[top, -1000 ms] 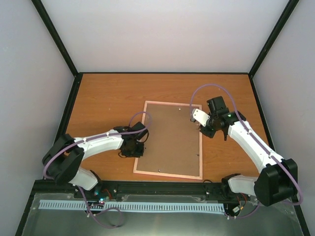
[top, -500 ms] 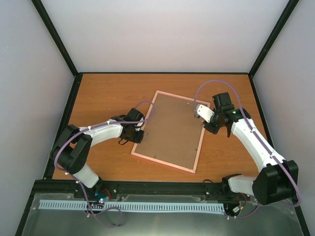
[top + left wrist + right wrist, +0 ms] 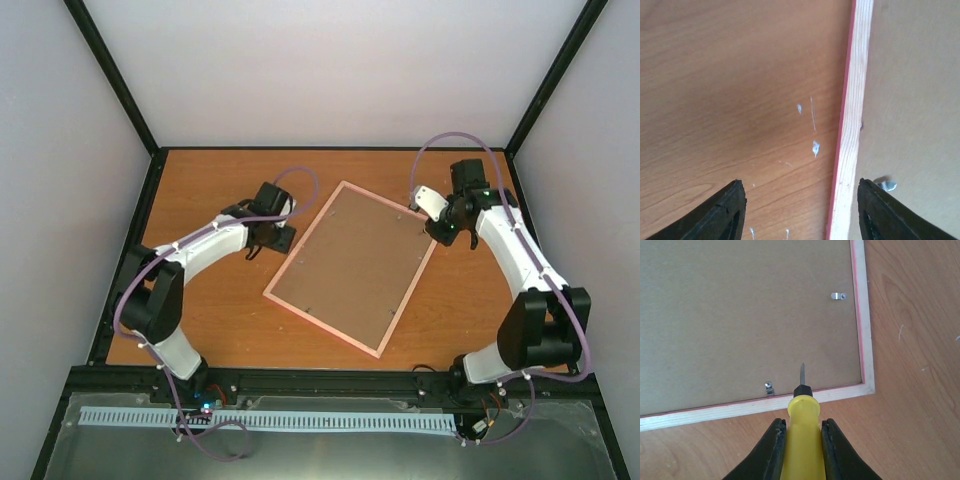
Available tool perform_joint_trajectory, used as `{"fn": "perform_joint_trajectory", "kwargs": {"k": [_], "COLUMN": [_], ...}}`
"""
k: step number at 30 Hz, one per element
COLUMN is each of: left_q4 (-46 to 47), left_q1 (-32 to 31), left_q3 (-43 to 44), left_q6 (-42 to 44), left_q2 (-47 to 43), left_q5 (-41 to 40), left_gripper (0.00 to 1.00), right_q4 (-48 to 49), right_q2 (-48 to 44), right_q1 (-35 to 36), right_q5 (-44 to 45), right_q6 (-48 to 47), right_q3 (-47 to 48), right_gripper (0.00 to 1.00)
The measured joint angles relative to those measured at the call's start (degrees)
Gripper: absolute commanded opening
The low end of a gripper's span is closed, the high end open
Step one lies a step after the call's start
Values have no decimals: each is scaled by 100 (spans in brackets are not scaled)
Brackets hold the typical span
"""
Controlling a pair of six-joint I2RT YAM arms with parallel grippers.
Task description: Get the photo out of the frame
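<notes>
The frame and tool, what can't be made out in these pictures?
Photo: hidden in all views; the frame lies back up, brown board covering it.
Clips: too small in the top view; wrist views crop most.
Screwdriver in right hand: handle end cut off, right wrist view.

The right pincer (image 3: 801, 426) has black fingers (image 3: 772, 450). Between them sits a screwdriver (image 3: 801, 410): yellow handle, black collar, grey metal tip. Ahead of that tip is the frame (image 3: 864, 340): plain dull brown back, pale raw-wood rim with fine grain, and a thin pink line along it. The clip (image 3: 839, 296) on the brown back is silver. To the right of this pincer the table (image 3: 910, 365) is orange-brown with a wood-grain pattern and a few white flecks. The left pincer (image 3: 799, 192) is also black-fingered. Between its fingers are the same orange-brown grain, white specks, and the pale rim edged pink-red. The arms (image 3: 205, 250) are white with black joints and purple cables (image 3: 300, 178).
</notes>
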Motion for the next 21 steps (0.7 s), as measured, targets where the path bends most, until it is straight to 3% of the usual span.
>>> {"fn": "perform_joint_trajectory", "kwargs": {"k": [5, 13, 21], "left_q4": [-391, -446, -116], "left_q1": [-140, -907, -966], "left_q3": [136, -1082, -2151], "left_q6": [-1305, -3388, -4273], "left_q2": [-455, -1786, -1917], "left_q5": [-129, 315, 857], "left_gripper": [58, 56, 57], "right_q4": [-7, -28, -44], "right_q2": [448, 1117, 1252], "right_q1": [-107, -271, -286], "right_q5": [-20, 96, 398], "right_q6": [-192, -450, -640], "right_q3": [238, 437, 490], "right_gripper": [3, 3, 3]}}
